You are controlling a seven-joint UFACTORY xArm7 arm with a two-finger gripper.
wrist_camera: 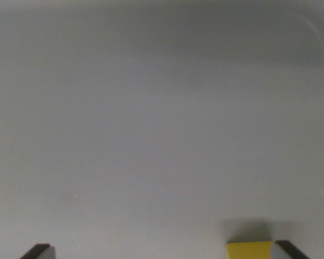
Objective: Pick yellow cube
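Note:
The yellow cube (249, 250) shows only as its top part at the bottom edge of the wrist view, right of centre, resting on a plain grey surface (162, 135). My gripper (163, 251) is open, with its jaws wide apart. Only the two dark fingertips peek in at the bottom, one at the wrist view's left (39, 251) and one at the right (289, 249). In the picture the cube is partly hidden by the right fingertip and far from the left one. Whether the right fingertip touches it I cannot tell.
A soft shadow (248, 227) falls on the surface just beyond the cube. A faint curved mark (313, 27) shows at the upper right. The picture is blurred throughout.

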